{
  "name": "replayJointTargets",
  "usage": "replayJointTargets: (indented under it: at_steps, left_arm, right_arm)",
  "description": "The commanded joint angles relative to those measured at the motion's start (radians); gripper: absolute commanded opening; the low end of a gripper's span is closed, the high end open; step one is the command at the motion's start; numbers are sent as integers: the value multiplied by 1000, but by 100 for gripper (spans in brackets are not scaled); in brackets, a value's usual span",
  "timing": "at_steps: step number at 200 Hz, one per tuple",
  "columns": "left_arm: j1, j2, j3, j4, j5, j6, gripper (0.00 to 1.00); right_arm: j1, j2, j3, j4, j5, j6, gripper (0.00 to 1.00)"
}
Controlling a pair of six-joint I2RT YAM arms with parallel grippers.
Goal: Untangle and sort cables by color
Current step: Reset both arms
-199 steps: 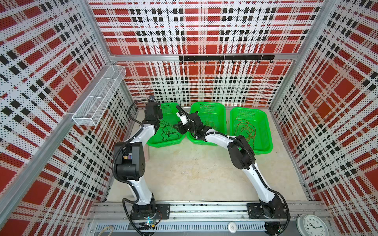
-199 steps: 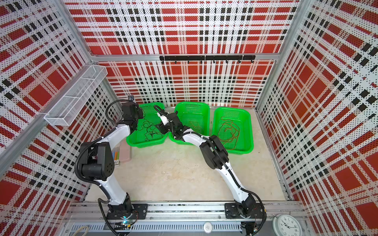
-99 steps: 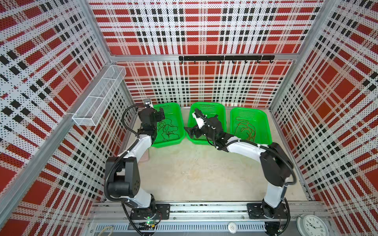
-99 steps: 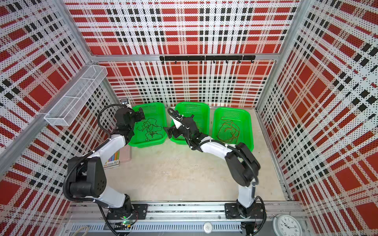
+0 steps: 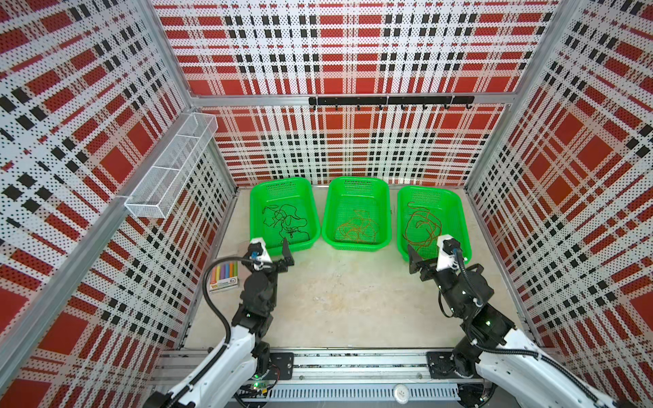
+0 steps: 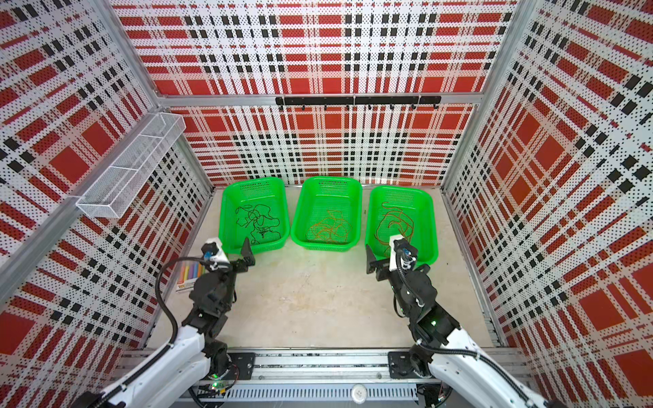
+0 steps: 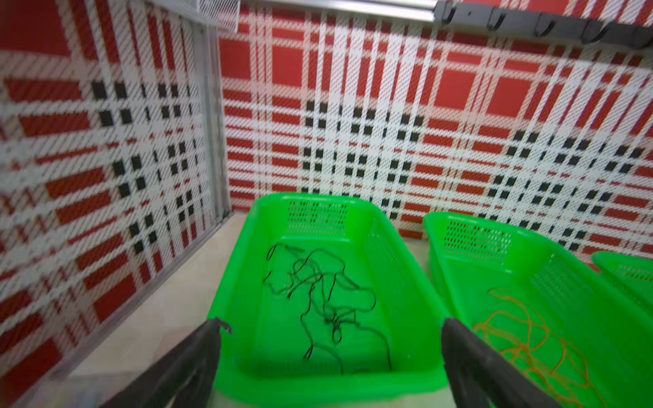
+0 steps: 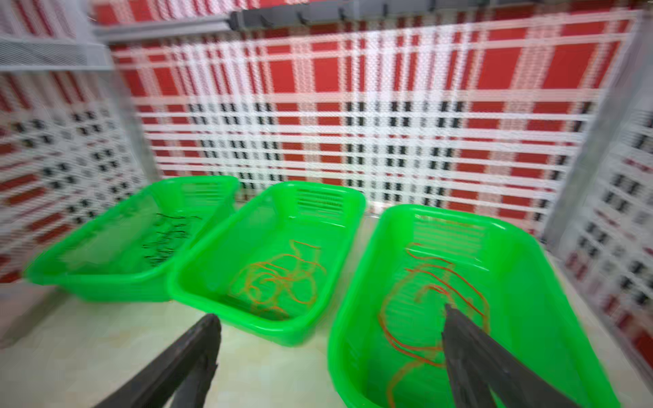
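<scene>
In a top view, three green baskets stood in a row against the plaid back wall. The left basket (image 5: 255, 212) held the black cables (image 5: 284, 220), the middle basket (image 5: 329, 215) the orange cables (image 5: 357, 228), and the right basket (image 5: 459, 222) the reddish-brown cables (image 5: 422, 224). The left gripper (image 5: 272, 254) hung at the left basket's near rim and the right gripper (image 5: 429, 256) at the right basket's near rim, neither carrying a strand. A box of coloured sticks (image 5: 223, 277) lay on the beige table (image 5: 346, 300) by the left wall.
</scene>
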Motion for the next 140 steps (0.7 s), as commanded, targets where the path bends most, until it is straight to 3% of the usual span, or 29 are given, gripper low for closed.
replayJointTargets:
  at_steps: [1,18,43,47,62,73,92,109,130,140]
  left_arm:
    - [-11,-6,-60,188,-108,26,98]
    - [4,91,-46,240,-124,48,98]
    - [70,218,-49,356,-67,29,98]
    - [118,234,-51,383,-44,18,98]
    - [212,322,-53,483,49,-33,98]
    - [246,413,-45,572,82,-25,98]
    - [251,585,-4,689,127,60,98]
    - [242,733,-1,816,151,105,98]
    - [244,941,-27,1134,138,118,98]
    - [244,897,-18,1043,126,109,98]
  right_arm:
    - [-88,7,-95,11,62,-81,100]
    - [-217,34,-188,253,55,-81,100]
    - [-414,212,-286,476,-128,-15,100]
    - [-430,248,-312,549,-153,-14,100]
    - [-466,413,-342,796,-202,-16,100]
    - [-467,525,-294,827,-226,-47,100]
    - [-472,739,-242,1032,-302,-110,100]
    - [-484,849,-197,1081,-380,-168,100]
    - [-565,1021,-233,1324,-477,-110,100]
    - [-581,1058,-235,1392,-470,-85,100]
